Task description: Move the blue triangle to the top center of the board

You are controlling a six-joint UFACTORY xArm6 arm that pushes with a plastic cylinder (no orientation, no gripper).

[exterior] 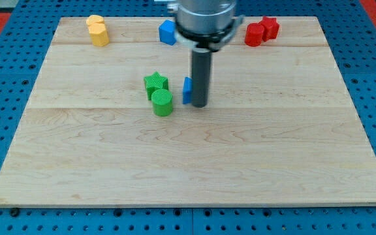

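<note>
My tip (200,104), a plain rod tool with nothing to open or close, sits touching the blue triangle (187,91) at its 3 o'clock side, mid-surface (194,170). The green star (155,83) and green cylinder (162,102) lie near at 9. I'd circle to 6 o'clock, then push steadily toward 12, keeping centred so it won't slip off.

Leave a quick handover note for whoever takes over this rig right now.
My tip is down on the board, just to the view's right of the blue triangle, which it partly hides; contact can't be confirmed.
The blue triangle sits near mid-board, right of the green star and green cylinder.
Another blue block is already near top center; yellow blocks top left, red blocks top right.
Done: nothing yet. Left: push the triangle up to top center.
</note>
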